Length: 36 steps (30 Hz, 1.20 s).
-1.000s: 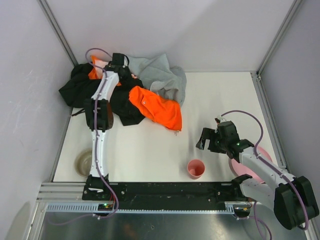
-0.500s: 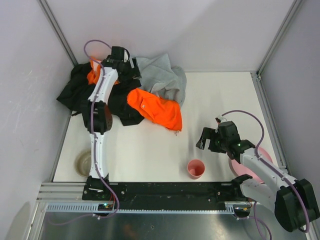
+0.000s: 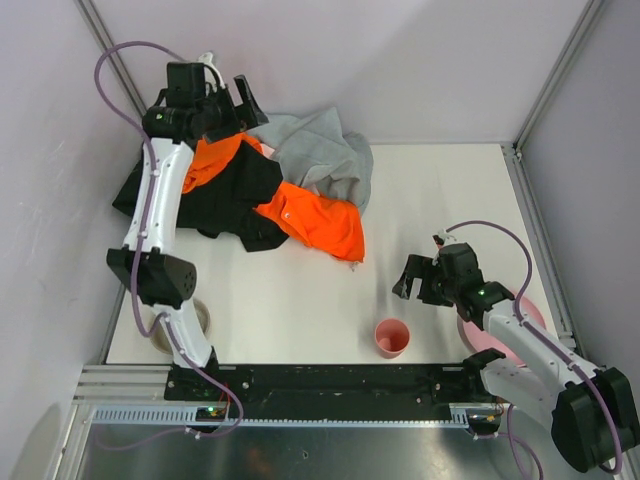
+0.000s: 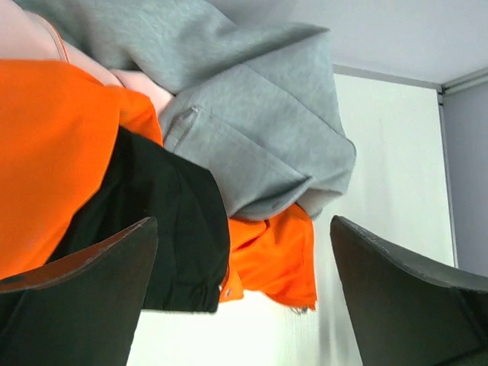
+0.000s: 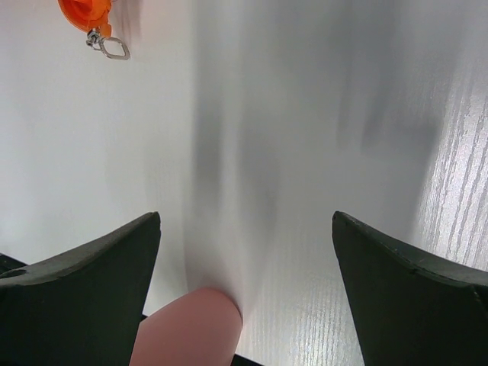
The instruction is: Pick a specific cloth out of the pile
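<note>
Above the pile (image 3: 330, 165) the left gripper (image 3: 240, 104) hangs with jaws apart and empty, and the cloth (image 3: 243, 188), tucked between folds of the orange garment (image 3: 320, 220), could come up together with them.

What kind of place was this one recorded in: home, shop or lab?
Probably a lab test cell: a white table walled by plain panels on aluminium posts, with staged props, a clothes pile and a pink cup.
</note>
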Tool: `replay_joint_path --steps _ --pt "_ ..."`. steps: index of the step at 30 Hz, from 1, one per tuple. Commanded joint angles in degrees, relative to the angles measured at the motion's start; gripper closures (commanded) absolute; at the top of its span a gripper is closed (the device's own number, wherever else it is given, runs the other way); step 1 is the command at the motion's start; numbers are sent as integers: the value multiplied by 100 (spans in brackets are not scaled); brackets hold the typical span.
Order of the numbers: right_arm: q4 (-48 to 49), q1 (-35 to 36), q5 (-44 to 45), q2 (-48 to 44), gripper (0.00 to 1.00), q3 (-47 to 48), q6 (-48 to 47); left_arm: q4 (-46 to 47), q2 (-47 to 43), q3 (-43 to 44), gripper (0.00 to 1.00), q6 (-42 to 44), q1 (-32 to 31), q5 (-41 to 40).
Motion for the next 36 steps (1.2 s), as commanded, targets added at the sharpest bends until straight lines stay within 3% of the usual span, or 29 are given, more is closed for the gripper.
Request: replay_joint_path --steps 1,12,16,21,28,36 --pt "-44 26 -33 -119 1 183 98 -110 -706 -640 0 -105 33 332" --pt "94 88 -91 25 1 183 197 -9 -2274 -3838 0 -251 21 152" --pt "166 158 -93 107 1 183 250 455 -2653 -5381 1 -415 4 263" --pt "198 258 -32 162 1 183 286 1073 -3022 -6630 0 -682 -51 389" --pt "250 341 -6 232 1 183 331 1908 -3170 -7319 0 -919 -166 362" --pt "197 375 52 175 1 183 319 2738 -2673 -7184 0 -985 -246 308"
